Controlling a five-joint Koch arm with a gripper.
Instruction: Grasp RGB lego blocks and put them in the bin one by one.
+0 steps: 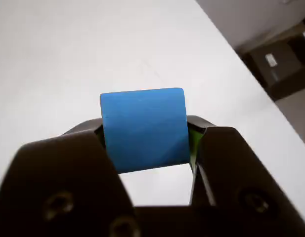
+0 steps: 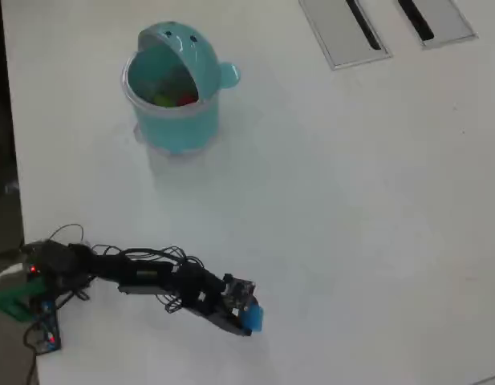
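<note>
Now arm low, outstretched; end effector (image 1: 147,148) clamps blue block (image 1: 144,128).

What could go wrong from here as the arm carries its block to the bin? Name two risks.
The black gripper pinches the blue plastic block only by its lower half, so the block could slip out in transit. The round teal bin stands far across the white table, and its domed hood narrows the opening, so a drop could miss.
</note>
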